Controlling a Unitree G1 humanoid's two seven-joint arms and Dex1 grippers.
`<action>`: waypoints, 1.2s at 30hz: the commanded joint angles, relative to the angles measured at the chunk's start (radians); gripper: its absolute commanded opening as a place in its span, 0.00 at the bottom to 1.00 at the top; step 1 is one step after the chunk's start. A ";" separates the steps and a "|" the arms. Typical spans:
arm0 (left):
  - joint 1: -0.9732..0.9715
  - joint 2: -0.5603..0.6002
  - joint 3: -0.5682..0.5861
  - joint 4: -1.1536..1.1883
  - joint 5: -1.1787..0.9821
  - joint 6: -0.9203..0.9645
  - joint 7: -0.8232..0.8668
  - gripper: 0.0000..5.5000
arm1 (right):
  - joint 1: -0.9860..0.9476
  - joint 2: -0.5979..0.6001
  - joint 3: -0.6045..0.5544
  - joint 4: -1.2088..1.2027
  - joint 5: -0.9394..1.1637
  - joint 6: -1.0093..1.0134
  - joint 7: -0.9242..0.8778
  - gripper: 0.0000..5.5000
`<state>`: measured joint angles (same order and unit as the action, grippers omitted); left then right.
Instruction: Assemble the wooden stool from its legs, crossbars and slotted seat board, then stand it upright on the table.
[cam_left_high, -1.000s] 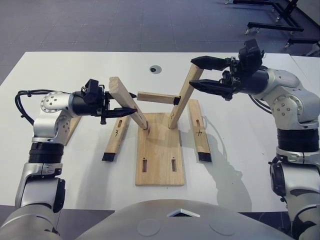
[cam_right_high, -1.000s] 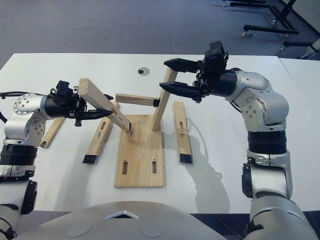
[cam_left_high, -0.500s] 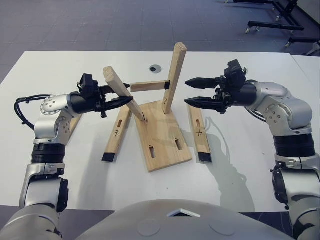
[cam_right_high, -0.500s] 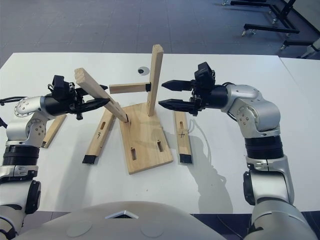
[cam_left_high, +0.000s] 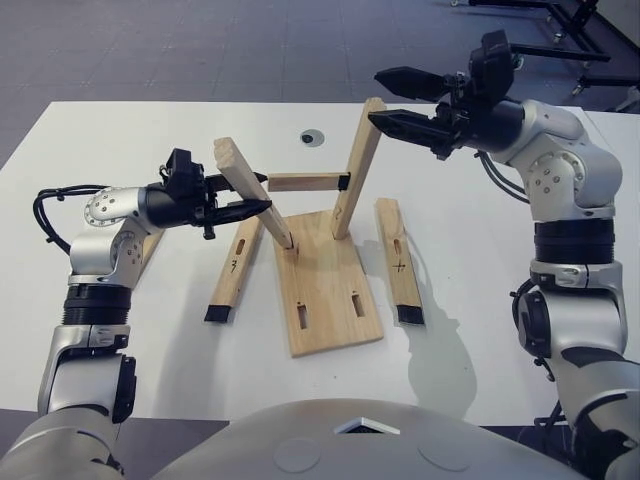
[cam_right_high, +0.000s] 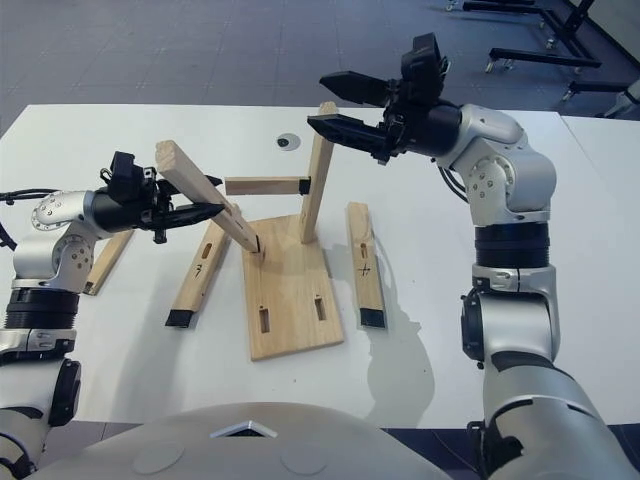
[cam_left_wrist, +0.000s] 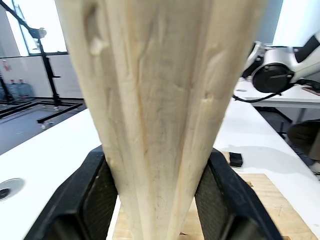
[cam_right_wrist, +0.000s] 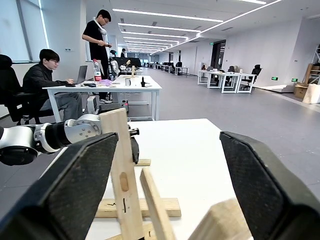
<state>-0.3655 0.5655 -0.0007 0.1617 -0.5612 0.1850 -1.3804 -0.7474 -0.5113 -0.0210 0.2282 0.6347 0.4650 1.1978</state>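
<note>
While your left jaws are clamping shut on the leaning leg about midway along it, that leg's lower end is sitting at a far slot of the slotted seat board. In the left wrist view the black fingers are pressing against both sides of the wood. The seat board is lying on the white tabletop, turned at a slant, and its two nearer slots are showing bare.

Your right jaws are gaping wide and holding nothing. They are hovering at the upper end of the upright leg, with one finger above it and the other just beside its top. You cannot tell from these views whether that lower finger is touching the wood. The upright leg is standing in the other far slot of the board, tilting slightly toward your right arm. In the right wrist view its fingers are spreading far apart on either side of the scene.

Between the two standing legs a crossbar is hanging level, with its dark end meeting the upright leg and its other end near the leaning one.

Two loose legs are lying flat beside the board: one on your left, one on your right. Another wooden bar is lying under your left forearm.
</note>
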 joint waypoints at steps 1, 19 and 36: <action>0.025 0.013 -0.045 -0.026 0.009 0.059 -0.035 0.37 | -0.062 0.007 0.040 0.098 -0.078 -0.062 0.042 0.68; 0.068 0.010 -0.039 -0.062 0.003 0.072 -0.001 0.37 | 0.106 -0.114 0.058 -0.092 -0.066 0.081 0.156 0.68; 0.064 -0.023 -0.086 0.052 0.028 0.075 0.015 0.37 | 0.092 -0.124 0.095 -0.083 -0.083 0.095 0.209 0.68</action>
<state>-0.3506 0.5375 -0.0354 0.1643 -0.6079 0.2225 -1.3739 -0.6442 -0.6243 0.0680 0.1486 0.5601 0.5563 1.3939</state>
